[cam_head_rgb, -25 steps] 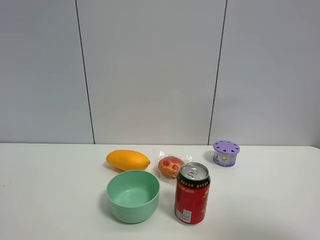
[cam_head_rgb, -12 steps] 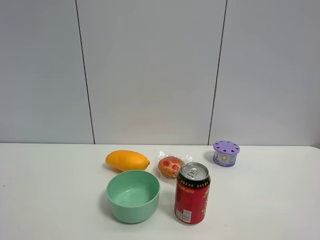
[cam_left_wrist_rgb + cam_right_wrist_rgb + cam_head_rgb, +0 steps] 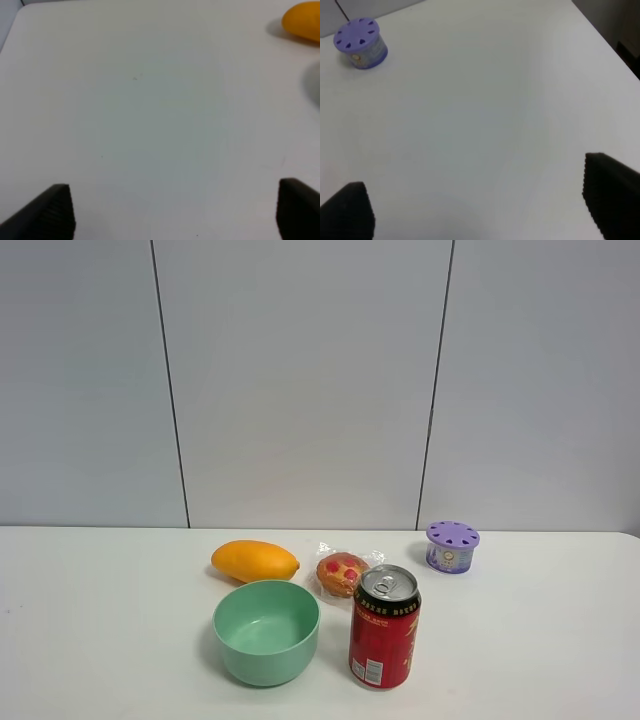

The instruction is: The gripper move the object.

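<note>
- Both our grippers, left [image 3: 170, 212] and right [image 3: 475, 205], hang wide open, holding nothing
- We judge the object [image 3: 255, 561] ungrasped, lying behind the bowl [image 3: 266, 632]

On the white surface [image 3: 100, 620], the smooth orange-yellow mango [image 3: 255, 561] lies behind the green plastic bowl [image 3: 266, 632], left of the wrapped orange-red muffin [image 3: 342, 573].

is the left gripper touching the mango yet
Apart. In the left wrist view the left gripper has its fingers spread wide over bare table, while the mango lies far off at the frame's edge.
</note>
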